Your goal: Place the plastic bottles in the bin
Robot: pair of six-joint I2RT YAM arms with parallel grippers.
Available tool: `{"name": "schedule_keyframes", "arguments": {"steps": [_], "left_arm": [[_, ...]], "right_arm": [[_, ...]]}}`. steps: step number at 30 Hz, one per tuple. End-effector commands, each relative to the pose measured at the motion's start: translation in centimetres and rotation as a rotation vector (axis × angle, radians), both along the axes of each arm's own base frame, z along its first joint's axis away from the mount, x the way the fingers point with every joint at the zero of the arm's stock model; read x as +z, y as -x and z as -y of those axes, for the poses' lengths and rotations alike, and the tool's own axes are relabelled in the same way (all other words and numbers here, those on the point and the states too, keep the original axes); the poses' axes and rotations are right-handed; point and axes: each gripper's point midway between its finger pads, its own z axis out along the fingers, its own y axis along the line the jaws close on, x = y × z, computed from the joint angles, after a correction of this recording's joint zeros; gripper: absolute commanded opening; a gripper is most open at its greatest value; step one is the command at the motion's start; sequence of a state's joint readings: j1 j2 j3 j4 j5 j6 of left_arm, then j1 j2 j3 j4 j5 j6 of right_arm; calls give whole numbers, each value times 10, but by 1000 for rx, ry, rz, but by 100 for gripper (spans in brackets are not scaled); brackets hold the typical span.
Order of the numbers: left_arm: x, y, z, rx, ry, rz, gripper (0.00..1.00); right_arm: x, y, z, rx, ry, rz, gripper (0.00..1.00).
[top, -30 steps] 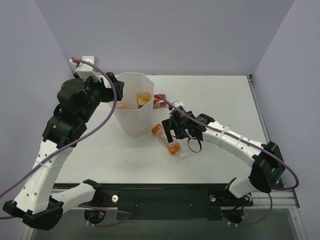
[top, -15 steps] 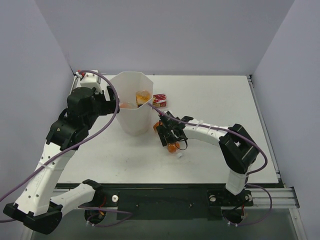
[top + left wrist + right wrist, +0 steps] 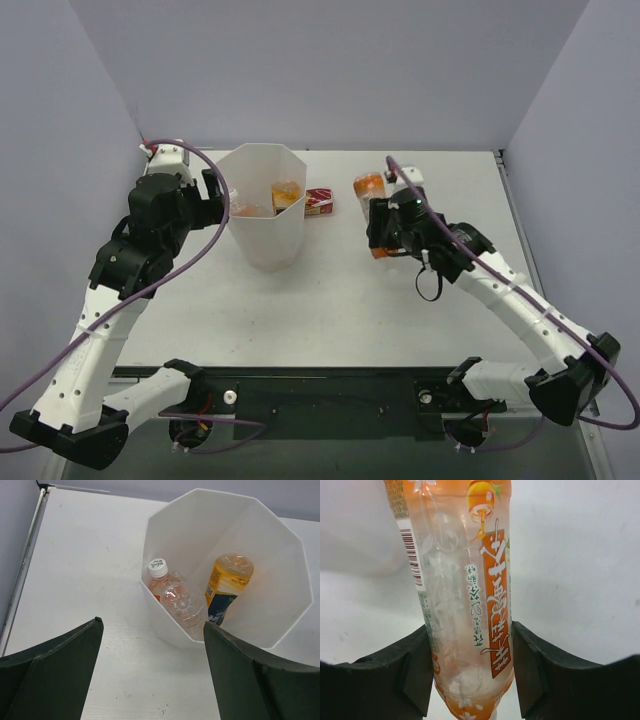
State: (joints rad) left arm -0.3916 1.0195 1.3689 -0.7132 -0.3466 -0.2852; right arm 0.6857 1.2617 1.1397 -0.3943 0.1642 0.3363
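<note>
- A second ago the last bottle [image 3: 371,187] lay loose on the surface [image 3: 350,310], near the right of the bin [image 3: 265,240]. Half a second ago my right hand [image 3: 378,222] was down on it. Now it is off the surface and raised in my grip
- My right hand is clamped on it: in the wrist view a finger [image 3: 415,670] presses each side of the clear body of the bottle [image 3: 465,595], with the orange label facing the camera. I can't see its cap
- The lift also carried the bottle away from the bin. It now hangs well to the right of it, past the red box [image 3: 320,201], which has not moved from beside the bin's far right wall
- My left hand [image 3: 222,195] has stayed at the bin's left rim, its fingers [image 3: 50,680] spread wide with nothing between them
- From there I look down into the bin [image 3: 270,580] and count three bottles inside: a white-capped one with orange contents [image 3: 162,577], a clear one [image 3: 184,605] and an orange one with a dark blue label [image 3: 225,587]
- I see no other bottle on the surface, so I judge this to be the fourth and last
- What's left, as I read it, is to swing left over the bin's open mouth and let go. The rim is thin and the bin tall, so I'd want to come in above it rather than nudge the wall
</note>
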Motion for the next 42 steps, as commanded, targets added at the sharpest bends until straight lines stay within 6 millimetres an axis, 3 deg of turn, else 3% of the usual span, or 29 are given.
{"name": "schedule_keyframes", "arguments": {"steps": [1, 3, 5, 8, 10, 11, 12, 13, 14, 15, 16, 17, 18, 19, 20, 21, 22, 23, 26, 29, 32, 33, 34, 35, 36, 39, 40, 41, 42], "left_arm": [[5, 3, -19, 67, -19, 8, 92], [8, 7, -27, 95, -43, 5, 92], [10, 11, -33, 111, -53, 3, 92], [12, 18, -35, 106, -39, 5, 93], [8, 23, -35, 97, -39, -22, 93], [9, 25, -35, 97, -40, -23, 93], [5, 29, -38, 105, -50, -43, 93], [8, 31, -41, 120, -51, -41, 93], [8, 35, -43, 129, -47, -43, 93], [6, 37, -45, 134, -49, -48, 93], [7, 41, -46, 134, -41, -40, 93], [6, 42, -46, 134, -41, -42, 93], [5, 45, -47, 135, -37, -48, 93], [6, 47, -49, 141, -37, -47, 93], [6, 48, -50, 146, -42, -53, 93], [7, 49, -52, 153, -45, -54, 93], [7, 51, -54, 158, -49, -54, 93], [8, 52, -55, 160, -52, -53, 93], [8, 54, -55, 157, -55, -54, 93], [10, 53, -54, 153, -52, -53, 93], [16, 54, -54, 150, -49, -35, 93], [18, 54, -55, 153, -51, -29, 93], [19, 54, -56, 154, -51, -25, 93], [19, 54, -56, 154, -54, -25, 93], [20, 54, -57, 157, -55, -23, 93], [18, 53, -56, 155, -58, -29, 93], [18, 53, -56, 155, -58, -29, 93], [18, 51, -56, 158, -60, -33, 93], [19, 51, -56, 158, -59, -30, 93]], "right_arm": [[122, -16, 15, -85, -139, 247, 44], [178, -24, 9, -91, -229, 364, 44], [221, -36, -2, -95, -313, 464, 44], [274, -57, -26, -81, -459, 589, 45], [306, -70, -50, -43, -550, 653, 45], [312, -78, -69, -18, -574, 658, 46], [337, -78, -79, 12, -635, 709, 48], [329, -85, -102, 61, -641, 688, 48], [341, -89, -112, 75, -677, 721, 50], [325, -104, -132, 72, -665, 702, 50], [336, -105, -137, 73, -682, 721, 50], [312, -119, -159, 83, -656, 676, 50], [317, -118, -166, 92, -672, 666, 51], [296, -124, -187, 121, -675, 612, 54], [297, -122, -195, 141, -689, 604, 58], [275, -123, -212, 172, -665, 552, 62], [280, -119, -217, 188, -664, 549, 69], [258, -121, -223, 192, -611, 498, 71], [269, -119, -217, 181, -608, 515, 78], [291, -115, -194, 155, -603, 562, 80], [308, -115, -158, 92, -590, 605, 80], [298, -119, -152, 73, -580, 591, 80], [310, -121, -127, 28, -590, 617, 80], [294, -128, -120, 0, -594, 590, 80], [295, -136, -96, -37, -599, 599, 80], [263, -158, -57, -115, -613, 534, 79], [261, -165, -38, -134, -629, 528, 78], [242, -175, -20, -177, -610, 502, 78], [246, -176, -20, -134, -645, 506, 78]]}}
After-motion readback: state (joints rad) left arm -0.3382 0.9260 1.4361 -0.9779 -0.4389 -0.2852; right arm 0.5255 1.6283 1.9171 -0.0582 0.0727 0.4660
